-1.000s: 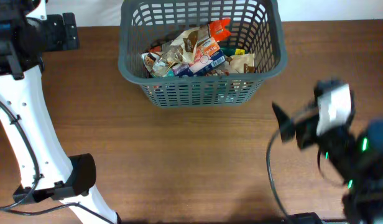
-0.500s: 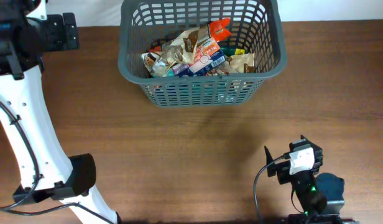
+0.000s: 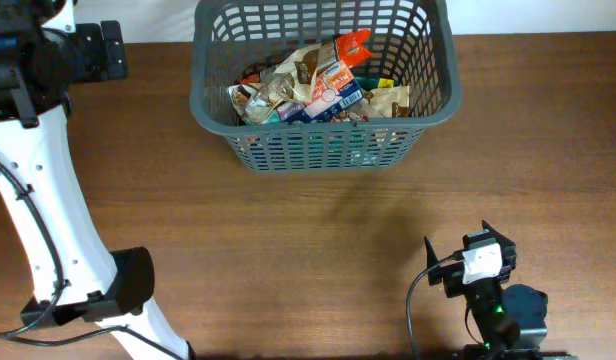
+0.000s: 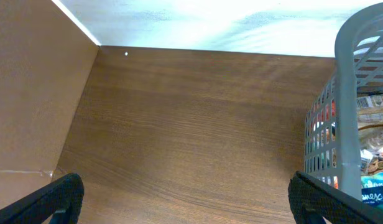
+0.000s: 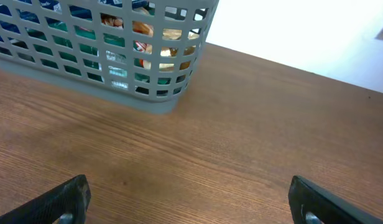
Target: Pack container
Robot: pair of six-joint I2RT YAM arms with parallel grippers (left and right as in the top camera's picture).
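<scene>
Your right end effector (image 5: pixel 191 208) gapes wide and empty; the container (image 5: pixel 104 62) stands ahead of it to the left, well apart. Your left end effector (image 4: pixel 185 202) is equally spread and bare, with the container close on its right. The packets (image 3: pixel 318 85) lie inside and none shows on the worktop (image 3: pixel 288 230), so packing looks finished. Next, probably just park.

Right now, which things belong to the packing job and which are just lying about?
Job: the grey container; the food packets piled inside it.
Not part of it: the wooden table; the white wall behind it.
</scene>
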